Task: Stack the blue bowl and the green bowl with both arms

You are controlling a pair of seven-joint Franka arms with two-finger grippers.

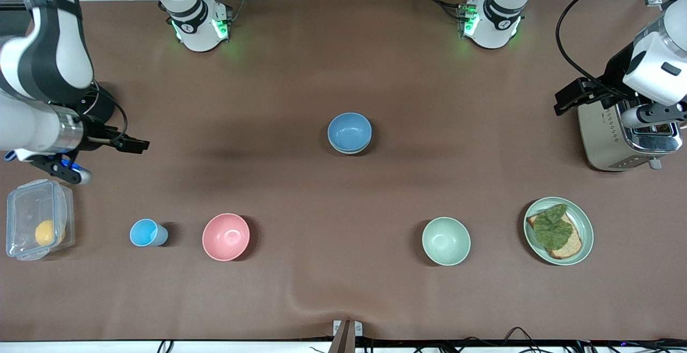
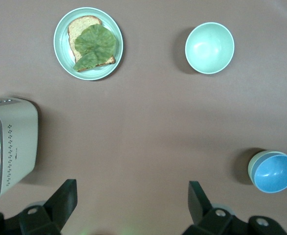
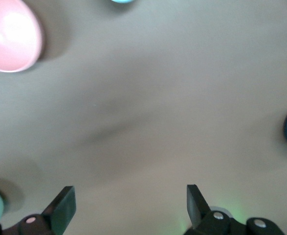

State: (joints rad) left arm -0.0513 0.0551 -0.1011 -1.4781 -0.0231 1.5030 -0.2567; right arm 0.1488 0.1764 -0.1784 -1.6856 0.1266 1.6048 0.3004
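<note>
Already the stack looks made, as far as I can judge: the blue bowl (image 1: 349, 132) sits nested inside the green bowl (image 1: 349, 149), whose pale rim shows just under it in the front view and more plainly in the left wrist view. I take that stacked pair, mid-table, as my landmark.

Both arms are drawn well away from it. My left gripper (image 1: 577, 96) hangs over the toaster (image 1: 625, 138) at the left arm's end of the table, jaws spread wide with nothing between them. My right gripper (image 1: 129, 143) hovers over bare cloth toward the right arm's end, well apart from the stack, jaws likewise spread and empty. What is left, I reckon, is little or nothing beyond parking the arms.

Nearer the front camera than the stack, toward the left arm's end, a second mint-green bowl (image 1: 446, 241) stands alone, and further that way a green plate (image 1: 582, 219) carries toast with a leaf (image 1: 554, 230). Nearer the camera than the stack toward the right arm's end are the pink bowl (image 1: 226, 236), then a small light-blue cup (image 1: 145, 233), then a clear lidded box (image 1: 37, 219) with something yellow inside.

The table (image 1: 343, 74) is covered in brown cloth, with a slight ripple at the camera's edge. Cables and racking line the wall side where the arm bases stand.
</note>
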